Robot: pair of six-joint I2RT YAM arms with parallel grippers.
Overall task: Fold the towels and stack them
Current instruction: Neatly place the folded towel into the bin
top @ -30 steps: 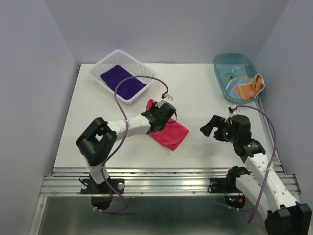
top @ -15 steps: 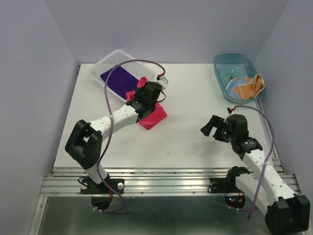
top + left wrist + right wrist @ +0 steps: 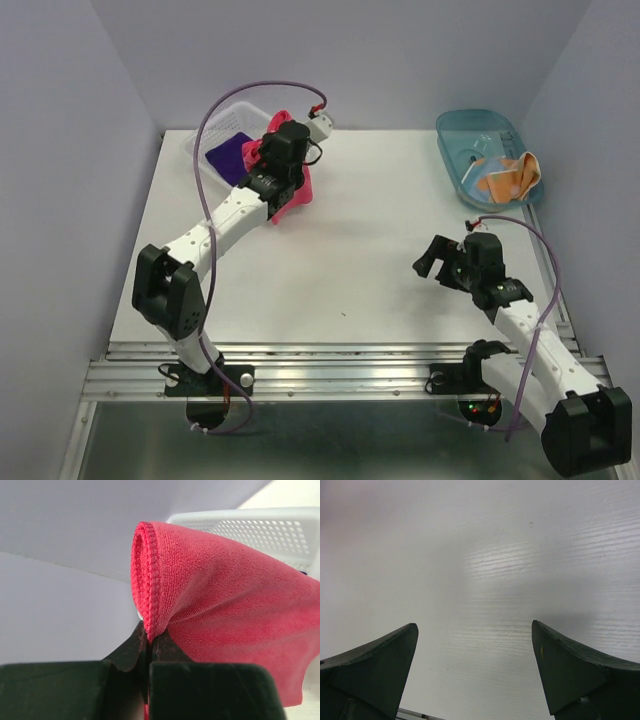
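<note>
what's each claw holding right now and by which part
The left claw pinches the pink-red towel by its folded, stitched edge. The right claw is open and holds nothing.

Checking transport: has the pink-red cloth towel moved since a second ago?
Yes. The pink-red cloth towel travelled up-left in view, reaching the white plastic basket.

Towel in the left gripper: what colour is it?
The towel is pink-red, clearest in the left wrist view.

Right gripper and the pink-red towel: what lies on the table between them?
Nothing: in the top view, only bare white table separates the open right gripper from the pink-red towel, pinched by the left gripper.
</note>
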